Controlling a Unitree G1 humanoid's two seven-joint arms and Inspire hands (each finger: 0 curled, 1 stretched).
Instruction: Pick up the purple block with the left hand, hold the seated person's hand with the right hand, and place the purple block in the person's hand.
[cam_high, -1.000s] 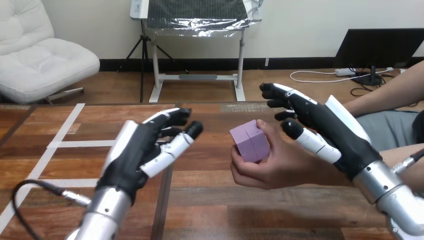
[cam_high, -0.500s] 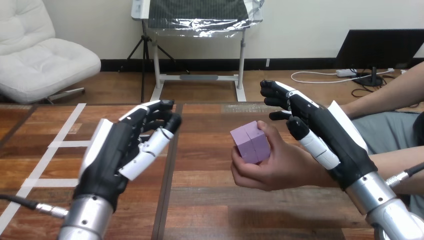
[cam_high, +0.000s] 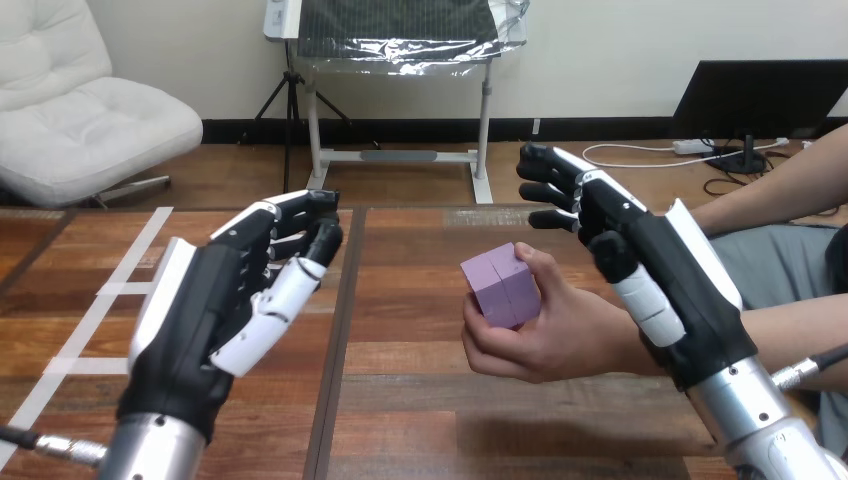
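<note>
1. Wooden table (cam_high: 420, 420) planks run under both our arms, with bare boards close in front of us.
2. Nearest to us is our left hand (cam_high: 215, 310). Over the last second it has drawn back toward us and out to the left. Its fingers are loosely bent, its thumb is slack, and it holds nothing.
3. Off to the right of that hand, well apart from it, the person's hand (cam_high: 560, 335) is curled round the purple block (cam_high: 503, 285). Neither has shifted in that second.
4. Just behind the person's hand and to its right stands our right hand (cam_high: 650, 265), which has lifted a little and eased back. Its fingers are nearly straight and spread, reach beyond the person's fingers and grasp nothing. Its thumb lies alongside the back of the person's hand, and we cannot tell whether the two touch.
5. We judge from this that the handover is done. The block rests with the person, and both our hands are letting go and pulling clear, so little remains beyond withdrawing.
6. The block is a pale purple, matte cube, tilted so that one corner points up. Thin seams cross its faces. The person's thumb rests on its upper right side, and their fingers wrap beneath its lower left.
</note>
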